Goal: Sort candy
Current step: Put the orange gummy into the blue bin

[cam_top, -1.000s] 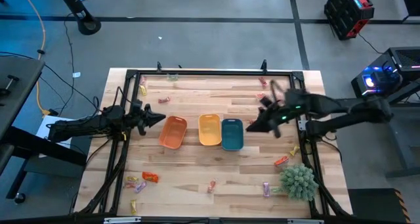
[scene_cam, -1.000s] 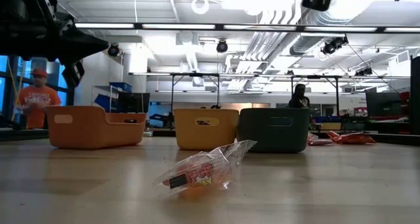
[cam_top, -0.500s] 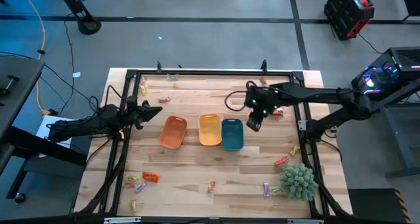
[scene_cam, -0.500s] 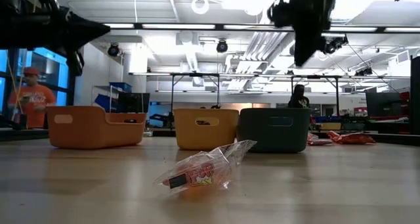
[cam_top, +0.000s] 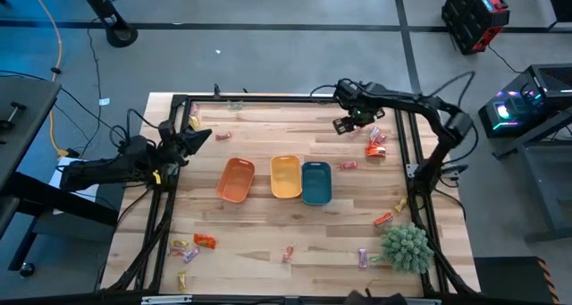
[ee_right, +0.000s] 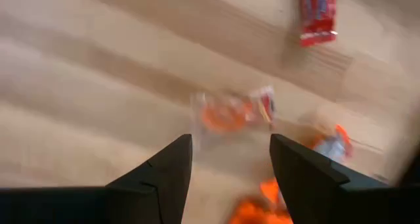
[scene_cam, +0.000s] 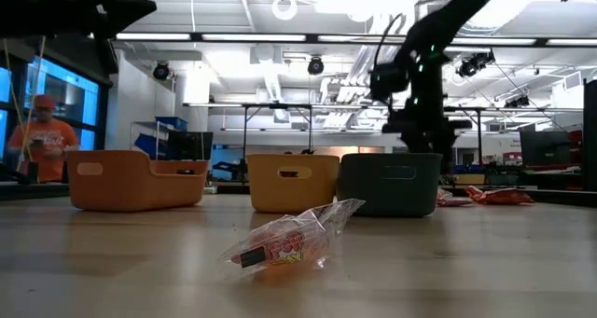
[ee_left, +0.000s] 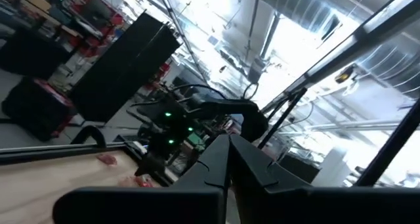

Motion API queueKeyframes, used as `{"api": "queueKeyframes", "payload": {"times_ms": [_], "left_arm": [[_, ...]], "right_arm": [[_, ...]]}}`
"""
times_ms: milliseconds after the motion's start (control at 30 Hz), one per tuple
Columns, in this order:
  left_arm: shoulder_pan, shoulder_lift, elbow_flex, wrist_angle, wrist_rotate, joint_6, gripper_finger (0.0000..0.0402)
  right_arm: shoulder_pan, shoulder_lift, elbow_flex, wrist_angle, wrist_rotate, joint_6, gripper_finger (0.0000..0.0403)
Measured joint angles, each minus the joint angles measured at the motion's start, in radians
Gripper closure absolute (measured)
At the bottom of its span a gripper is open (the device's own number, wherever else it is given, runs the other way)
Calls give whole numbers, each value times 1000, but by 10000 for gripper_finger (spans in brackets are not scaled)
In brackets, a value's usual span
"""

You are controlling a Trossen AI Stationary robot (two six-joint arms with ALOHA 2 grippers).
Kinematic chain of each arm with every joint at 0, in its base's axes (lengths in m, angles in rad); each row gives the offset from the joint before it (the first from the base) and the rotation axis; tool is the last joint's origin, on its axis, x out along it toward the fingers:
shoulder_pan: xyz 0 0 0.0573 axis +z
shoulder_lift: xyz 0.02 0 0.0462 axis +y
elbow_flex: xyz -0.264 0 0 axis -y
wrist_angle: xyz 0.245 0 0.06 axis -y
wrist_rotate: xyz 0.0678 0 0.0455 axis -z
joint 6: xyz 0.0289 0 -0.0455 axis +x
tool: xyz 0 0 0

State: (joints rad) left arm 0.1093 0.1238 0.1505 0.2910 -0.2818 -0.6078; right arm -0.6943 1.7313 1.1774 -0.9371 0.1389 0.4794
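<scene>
Orange candy (ee_right: 230, 113) before right claw (ee_right: 230, 159)

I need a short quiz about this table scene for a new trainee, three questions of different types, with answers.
1. True or false: the right gripper is open above the far right part of the table.
2. How many oblong trays stand mid-table?
3. Which tray is nearest the plant ball? A orange tray; B yellow tray; C teal tray.

Key: 1 true, with orange candy ahead of its fingers. 2 three. 3 C.
</scene>
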Motion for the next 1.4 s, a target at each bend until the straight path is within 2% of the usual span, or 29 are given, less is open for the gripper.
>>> {"api": "queueKeyframes", "payload": {"times_ms": [167,333,533,667,800,933,967,1033,1167,1267,1400], "left_arm": [[0,64,4,0,-2,-23,389],[0,121,4,0,2,-75,387],[0,169,5,2,8,-113,387],[0,186,5,20,10,-124,387],[-1,195,5,75,10,-124,387],[0,198,5,141,10,-122,387],[-1,199,5,162,10,-122,387],[-1,205,9,189,10,-117,387],[-2,247,91,79,40,-37,387],[-2,314,186,-59,48,60,387],[-2,429,308,-219,52,209,387]], "right_arm": [[-44,60,0,78,-6,18,206],[-52,96,-8,40,-10,18,206],[-51,102,-89,115,-83,69,206],[-40,97,-143,140,-83,84,213],[-5,67,-153,135,-64,40,270],[34,10,-142,113,-59,7,374],[44,-12,-130,128,-60,0,387],[68,-64,-113,138,-66,-9,388],[156,-165,-97,177,-119,-7,397],[247,-233,-93,296,-227,25,397],[397,-250,-93,522,-340,85,400]]}}
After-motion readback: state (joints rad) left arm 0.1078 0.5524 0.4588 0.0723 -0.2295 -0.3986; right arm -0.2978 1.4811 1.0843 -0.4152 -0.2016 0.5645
